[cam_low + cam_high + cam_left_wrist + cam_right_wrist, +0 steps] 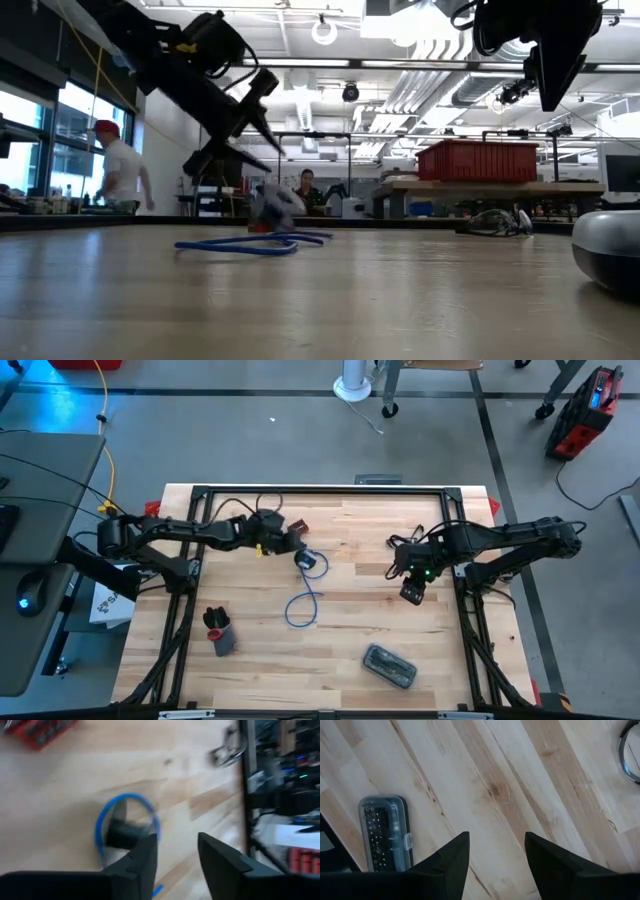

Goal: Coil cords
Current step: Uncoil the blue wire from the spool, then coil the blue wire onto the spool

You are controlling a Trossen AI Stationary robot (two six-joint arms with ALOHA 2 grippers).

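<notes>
The small black reel (pixel 307 560) lies on the table near its middle, with a loop of the blue cord (pixel 127 800) lying flat just right of it. The rest of the cord (pixel 300 610) trails in loose loops toward the near edge and lies flat on the wood (pixel 240 243). My left gripper (pixel 177 855) is open just left of the reel and raised above it (pixel 262 110), with nothing between its fingers. My right gripper (pixel 495 855) hangs open over bare wood at the table's right (pixel 412 592), pointing down.
A clear case of screwdriver bits (pixel 390 665) lies near the front right. A black and grey object (pixel 218 632) sits at the front left. A small red item (pixel 300 526) lies beyond the reel. A loosely coiled black cord rests near the right arm.
</notes>
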